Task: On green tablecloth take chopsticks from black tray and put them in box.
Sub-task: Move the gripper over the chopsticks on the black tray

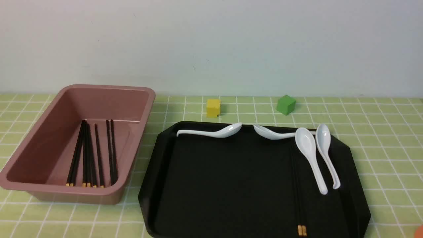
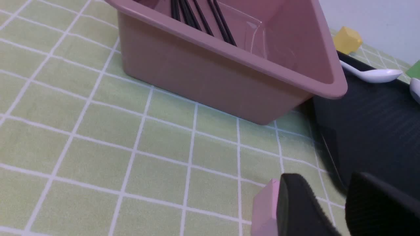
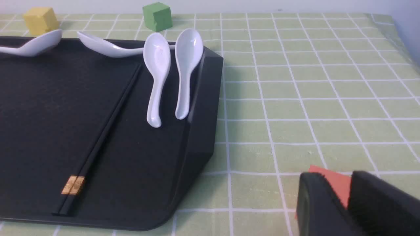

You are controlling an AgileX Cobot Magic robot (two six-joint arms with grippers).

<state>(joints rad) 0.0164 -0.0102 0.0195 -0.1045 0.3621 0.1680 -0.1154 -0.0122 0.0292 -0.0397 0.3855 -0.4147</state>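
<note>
We see the left end effector (image 2: 331, 186) and right end effector (image 3: 347, 186) over the green tablecloth (image 1: 380, 138) covering the worktop, each with fingers slightly apart and holding nothing. One pair of chopsticks (image 3: 101, 134) lies in the black tray (image 1: 214, 181), beside two white spoons (image 1: 306, 142). Farther left, further chopsticks (image 1: 89, 155) lie in the box (image 1: 109, 102).

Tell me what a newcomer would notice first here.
The wide black tray at front right stands out, four white spoons along its far and right edges. Left of it, the pink box holds several chopsticks. One more pair lies on the tray beside the spoons.
</note>
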